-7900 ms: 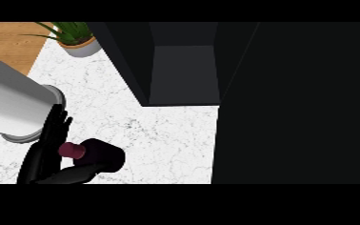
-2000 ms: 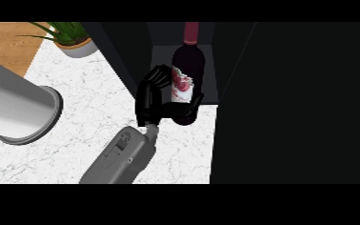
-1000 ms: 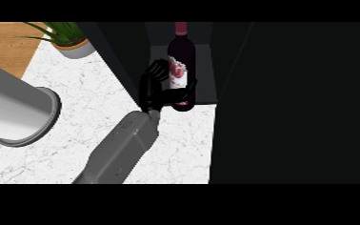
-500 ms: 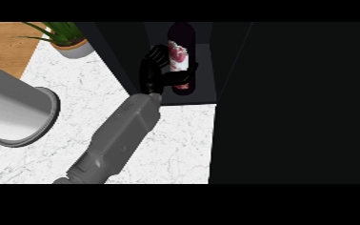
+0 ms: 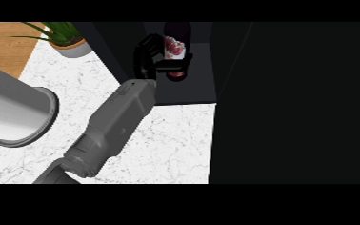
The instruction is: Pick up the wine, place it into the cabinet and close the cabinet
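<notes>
Since half a second ago the arm has pushed further in, carrying the wine bottle (image 5: 174, 47) deeper into the dark cabinet (image 5: 190, 83); the bottle now sits higher in the head view, its neck lost against the top edge. One black hand (image 5: 149, 57) is in sight, at the end of the grey forearm (image 5: 112, 124) that runs up from the lower left across the white marbled bench (image 5: 169, 143). From its place in the view it cannot be told for certain which arm this is; it reads as the left. Its fingers curl round the bottle's left side, beside the red-and-white label, so it is holding the wine inside the cabinet opening. A potted plant (image 5: 63, 38) stands at the bench's upper left corner, and a large grey cylinder (image 5: 17, 109) rests at the left edge.
</notes>
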Controlling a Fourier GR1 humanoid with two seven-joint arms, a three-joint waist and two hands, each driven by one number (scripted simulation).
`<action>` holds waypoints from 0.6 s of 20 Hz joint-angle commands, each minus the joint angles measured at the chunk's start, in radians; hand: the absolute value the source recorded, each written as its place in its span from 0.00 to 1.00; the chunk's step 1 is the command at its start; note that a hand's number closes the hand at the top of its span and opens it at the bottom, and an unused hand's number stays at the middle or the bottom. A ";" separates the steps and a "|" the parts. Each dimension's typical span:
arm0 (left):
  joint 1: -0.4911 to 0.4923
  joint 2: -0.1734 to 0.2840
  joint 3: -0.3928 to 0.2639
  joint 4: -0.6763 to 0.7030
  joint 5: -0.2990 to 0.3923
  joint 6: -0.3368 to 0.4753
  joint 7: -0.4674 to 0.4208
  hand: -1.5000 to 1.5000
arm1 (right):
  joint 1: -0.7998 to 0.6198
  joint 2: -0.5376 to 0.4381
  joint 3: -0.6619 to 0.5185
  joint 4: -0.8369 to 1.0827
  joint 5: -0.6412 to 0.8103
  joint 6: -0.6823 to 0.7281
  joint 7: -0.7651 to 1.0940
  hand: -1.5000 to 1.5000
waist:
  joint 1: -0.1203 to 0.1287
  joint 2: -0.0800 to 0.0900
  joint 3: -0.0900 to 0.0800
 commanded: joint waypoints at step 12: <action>-0.132 0.068 -0.018 0.240 -0.121 0.099 -0.017 0.00 | 0.007 0.022 0.006 -0.125 -0.069 -0.012 0.054 0.00 | -0.017 0.005 0.001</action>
